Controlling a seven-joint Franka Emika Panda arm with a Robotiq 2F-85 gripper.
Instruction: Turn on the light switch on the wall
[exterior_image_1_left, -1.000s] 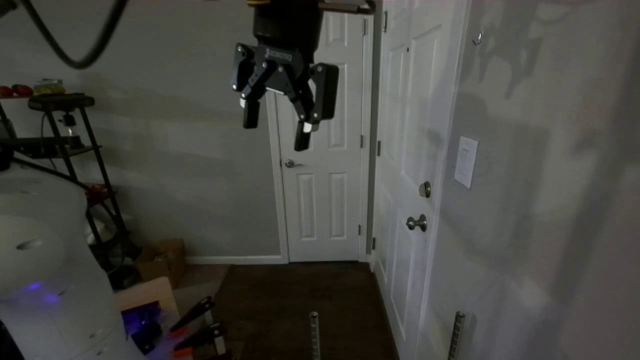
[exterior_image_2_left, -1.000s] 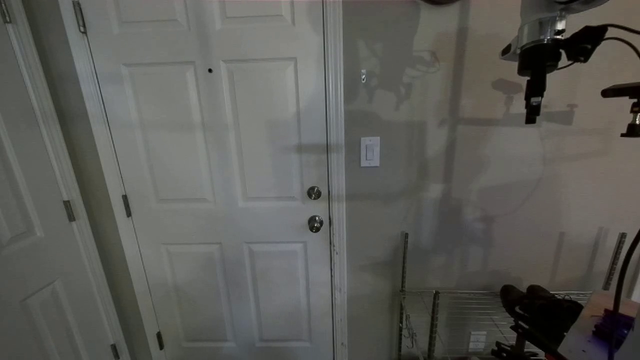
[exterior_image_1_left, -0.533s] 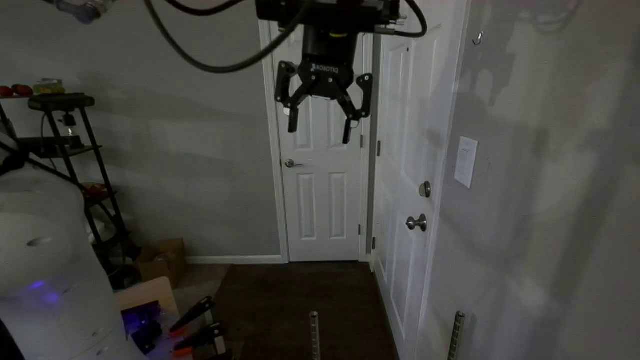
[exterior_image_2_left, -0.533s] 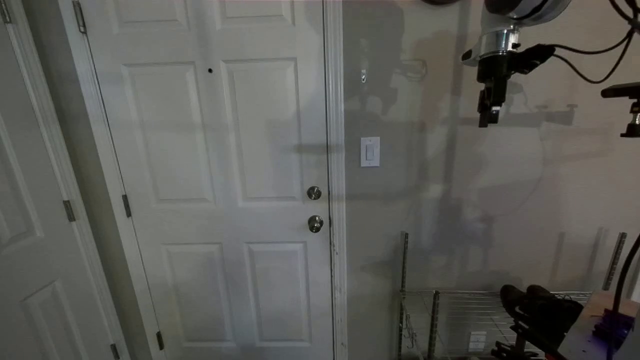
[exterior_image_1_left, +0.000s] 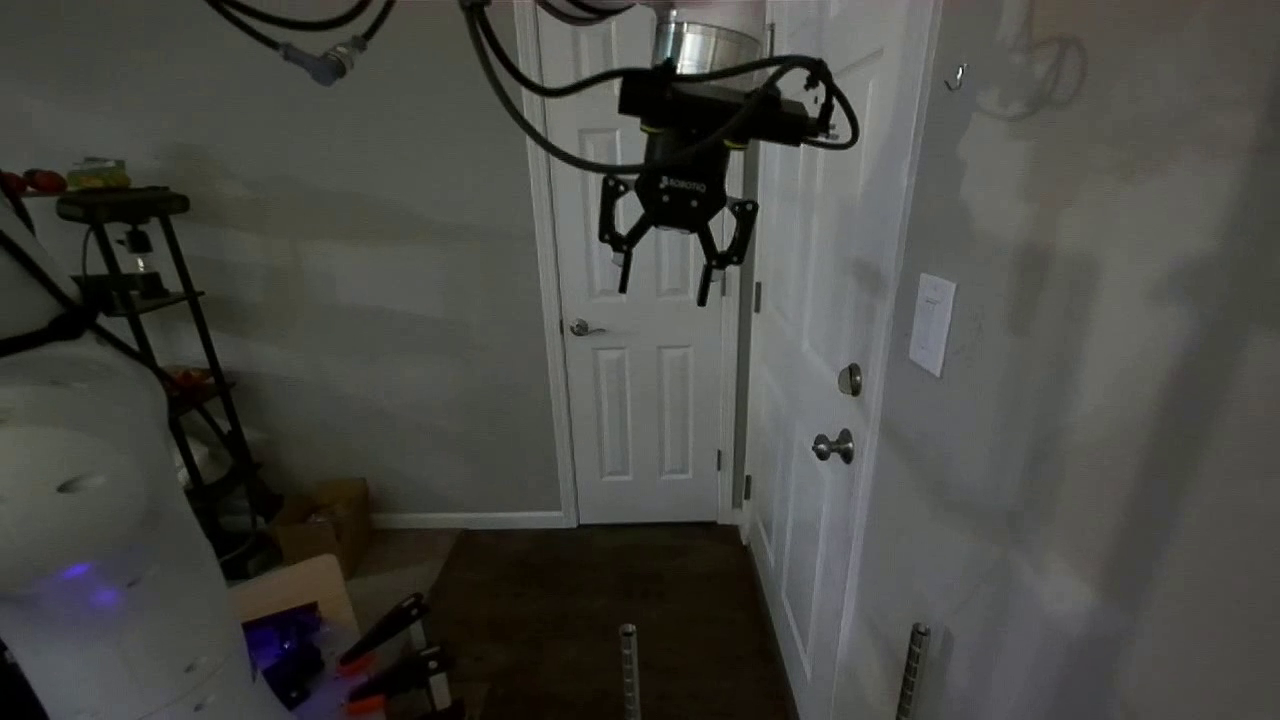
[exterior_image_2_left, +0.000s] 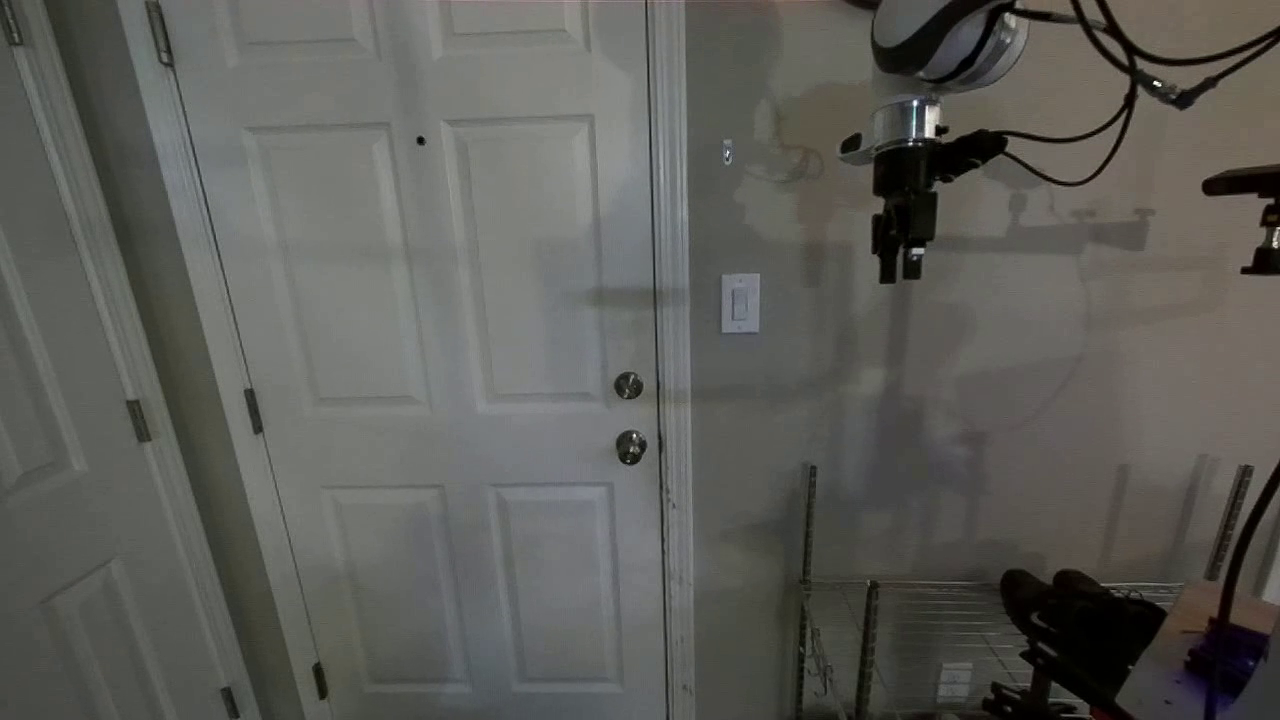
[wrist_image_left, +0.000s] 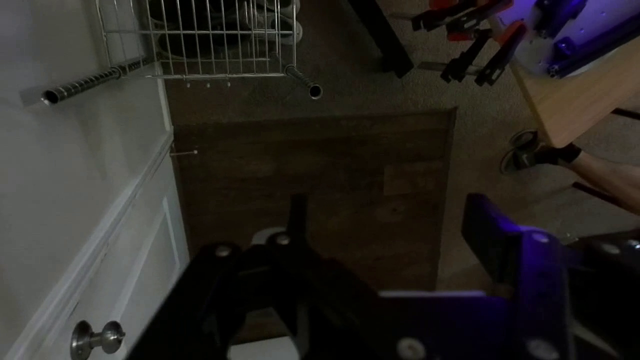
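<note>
Switch upright on wall. Gripper, lettered "ROBOTIQ" in an exterior view, jaws spread, hangs well apart from switch.

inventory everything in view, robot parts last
light switch: 1, white, on grey wall
panelled doors: 2, white, one beside light switch
knob: 1, silver, on that door
deadbolt: 1, silver, above knob
lever handle: 1, silver, other door
hook: 1, silver, above light switch
wire rack: 1, silver, by wall
shoes: several, mostly dark, at rack
clamps: several, black and orange, by tabletop
cardboard box: 1, brown, beside black shelf stand
outlet: 1, white, low on wall
person's leg: apparently 1, bare, near tabletop
arm: 1, mostly white, by tabletop
end effector: 1, black, below arm
</note>
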